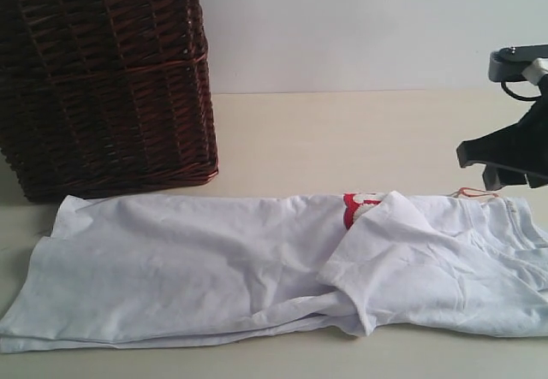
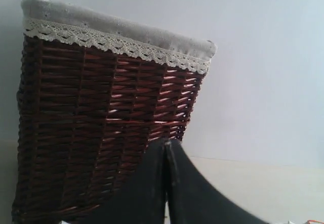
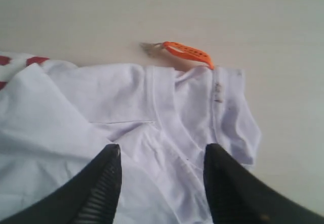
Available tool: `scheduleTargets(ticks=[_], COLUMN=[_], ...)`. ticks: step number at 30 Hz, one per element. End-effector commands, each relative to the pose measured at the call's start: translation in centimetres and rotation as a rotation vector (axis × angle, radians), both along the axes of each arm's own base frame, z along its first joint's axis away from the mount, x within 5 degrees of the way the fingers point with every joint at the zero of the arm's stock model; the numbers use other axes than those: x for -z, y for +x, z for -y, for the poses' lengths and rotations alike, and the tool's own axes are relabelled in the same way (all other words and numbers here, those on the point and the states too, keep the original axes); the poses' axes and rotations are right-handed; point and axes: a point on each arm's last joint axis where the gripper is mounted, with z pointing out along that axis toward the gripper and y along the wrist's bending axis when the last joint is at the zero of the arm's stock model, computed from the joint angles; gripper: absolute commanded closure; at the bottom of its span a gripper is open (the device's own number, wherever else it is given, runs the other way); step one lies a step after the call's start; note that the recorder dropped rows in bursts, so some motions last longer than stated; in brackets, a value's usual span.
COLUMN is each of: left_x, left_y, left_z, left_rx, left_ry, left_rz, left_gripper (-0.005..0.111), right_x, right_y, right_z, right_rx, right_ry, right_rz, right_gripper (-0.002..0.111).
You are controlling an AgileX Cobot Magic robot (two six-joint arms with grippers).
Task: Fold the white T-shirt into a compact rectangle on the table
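**Shirt lying folded lengthwise, right gripper spread over the collar**

Your white T-shirt [image 1: 214, 268] lies flat on the table [image 1: 342, 131], stretched across the near part of the exterior view. Its hem end is on the left and its collar [image 3: 169, 118] on the right. It is doubled over along its length. One short sleeve [image 1: 385, 242] is turned in over the body, with a bit of the red lettering [image 1: 360, 208] showing just beside it. The orange tag [image 3: 187, 52] sticks out from the collar edge onto bare table.

Your right gripper [image 3: 163, 153] is over the collar region with its jaws spread apart. White cloth shows in the gap between them, and nothing is clamped. You cannot tell whether the fingertips touch the cloth.

Your left gripper [image 2: 166, 144] has its jaws pressed together with nothing visible between them. It faces the dark brown wicker basket [image 2: 101, 118], which has a lace-trimmed cloth liner [image 2: 116, 37]. The basket stands at the far left of the table, just behind the shirt's hem end.
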Motion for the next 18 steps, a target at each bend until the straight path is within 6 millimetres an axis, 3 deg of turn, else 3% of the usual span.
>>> scheduleTargets(ticks=[1,7,9,12,14,18], left_x=[1.5,0.9,0.2,-0.6,-0.6,1.0], left_y=[0.9,3.6,4.8,6.9,8.3,11.7], left_z=[0.2,1.3,1.8,2.6,3.1,3.9], left_rx=[0.006,0.025,0.036,0.047,0.054,0.043], left_ry=[-0.061,-0.066,-0.029,0.003,0.019,0.074], left_rz=[-0.111,-0.391,-0.471,-0.583,-0.675,-0.856], left_gripper=[0.107,0.105,0.092,0.057,0.046,0.058], right_x=[-0.5,-0.6,-1.1,-1.9,-2.3,-2.5], right_y=[0.2,0.2,0.4,0.5,0.6,0.7], right_z=[-1.2,-1.8,-2.0,-2.2,-2.5,-3.0], right_rx=[-0.060,-0.106,-0.123,-0.159,-0.183,-0.208], right_ry=[0.100,0.161,0.170,0.188,0.213,0.264], right_rz=[0.042,0.033,0.031,0.019,0.021,0.032], right_gripper=[0.059,0.059,0.059,0.059,0.059,0.059])
